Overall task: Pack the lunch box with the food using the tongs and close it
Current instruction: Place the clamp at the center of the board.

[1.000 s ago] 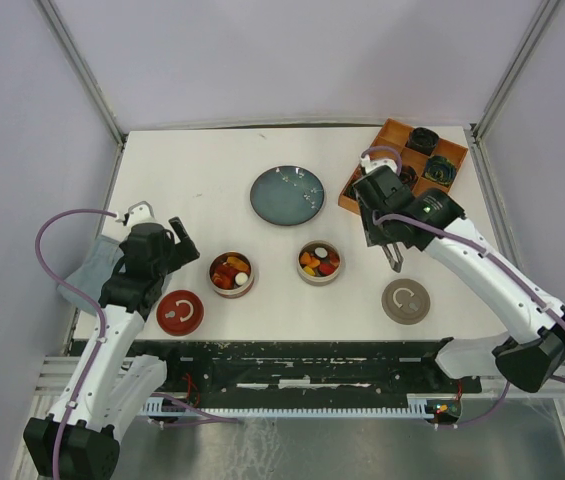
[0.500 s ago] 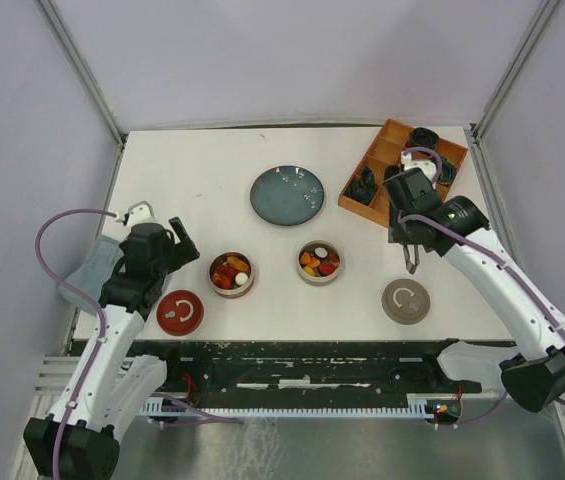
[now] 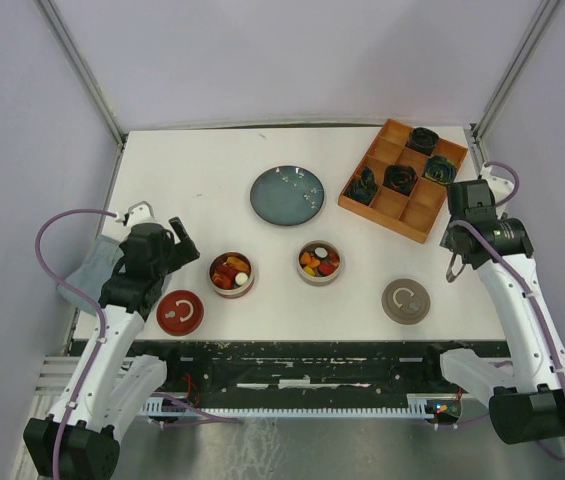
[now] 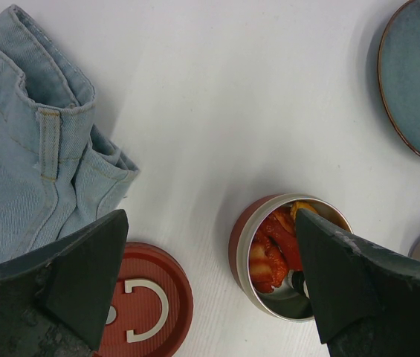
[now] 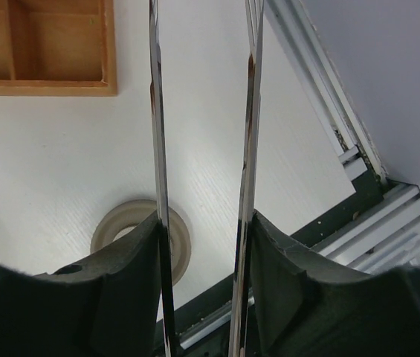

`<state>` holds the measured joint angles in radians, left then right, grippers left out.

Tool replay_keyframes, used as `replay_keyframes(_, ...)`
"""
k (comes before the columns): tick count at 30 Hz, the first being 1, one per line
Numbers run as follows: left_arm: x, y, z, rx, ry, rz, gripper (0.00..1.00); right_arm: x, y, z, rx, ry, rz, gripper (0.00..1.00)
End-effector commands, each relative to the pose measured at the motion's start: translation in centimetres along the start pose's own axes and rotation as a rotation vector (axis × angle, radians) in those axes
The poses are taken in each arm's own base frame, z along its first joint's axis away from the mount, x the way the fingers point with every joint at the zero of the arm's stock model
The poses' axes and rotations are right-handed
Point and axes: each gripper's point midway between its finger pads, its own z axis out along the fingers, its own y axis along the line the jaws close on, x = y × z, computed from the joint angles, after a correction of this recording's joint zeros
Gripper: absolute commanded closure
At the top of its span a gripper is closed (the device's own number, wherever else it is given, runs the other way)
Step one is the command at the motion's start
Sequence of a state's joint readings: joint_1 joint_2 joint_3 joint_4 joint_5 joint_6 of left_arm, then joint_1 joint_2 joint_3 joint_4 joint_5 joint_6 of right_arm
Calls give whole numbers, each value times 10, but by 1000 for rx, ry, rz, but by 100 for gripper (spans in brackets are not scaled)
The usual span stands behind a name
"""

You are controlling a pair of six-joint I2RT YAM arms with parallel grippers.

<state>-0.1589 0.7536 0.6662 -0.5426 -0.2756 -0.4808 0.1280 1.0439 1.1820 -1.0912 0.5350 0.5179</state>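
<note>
Right arm: jaws clamped from outside on the two arms of the tongs (image 5: 157, 149), which stand slightly apart between them. The right gripper (image 3: 455, 262) hangs over the right margin of the surface (image 3: 192, 170), near the frame rail. It is just right of the tan lid (image 3: 405, 300) and below the corner of the wooden tray (image 3: 414, 214). The tong tips run out of the wrist view, so I cannot tell what they carry.

Left arm: left gripper (image 4: 210, 275) has its jaws wide apart with nothing between them. It is above the red tin (image 4: 241, 245) and the red lid (image 3: 180, 311), with folded denim (image 4: 31, 149) beside it.

The food (image 3: 318, 263) sits in both round tins, the red one and the tan tin (image 3: 319, 282). Both tins are uncovered, with each lid flat on the surface.

The blue plate (image 3: 287, 195) lies behind the tins. Dark rosettes (image 3: 399, 178) fill several of the tray's compartments.
</note>
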Motion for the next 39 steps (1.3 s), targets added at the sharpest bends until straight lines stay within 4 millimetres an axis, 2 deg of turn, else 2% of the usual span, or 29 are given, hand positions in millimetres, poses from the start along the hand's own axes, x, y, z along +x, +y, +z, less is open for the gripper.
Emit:
replay_keyframes(1, -15, -8, -2, 41, -57, 9, 1, -12, -17, 3, 86, -91, 27, 46)
replay_keyframes(6, -15, -8, -2, 42, -56, 12, 1, -13, -19, 13, 115, -112, 64, 45)
replay_keyframes(15, -15, -8, -3, 42, -60, 10, 1, 4, -11, 50, 13, 42, 197, 45)
replay_keyframes(22, -16, -9, -3, 46, -59, 10, 1, 16, -1, 64, -44, 120, 118, 44)
replay_keyframes(28, -14, -9, -2, 47, -56, 13, 1, 37, 5, 99, 10, 224, 109, 43)
replay_keyframes(33, -15, -8, -3, 45, -58, 11, 1, 31, 18, 128, 11, 235, 115, 43)
replay_keyframes(39, -15, -9, -3, 52, -60, 10, 1, 30, 27, 152, 23, 248, 100, 44)
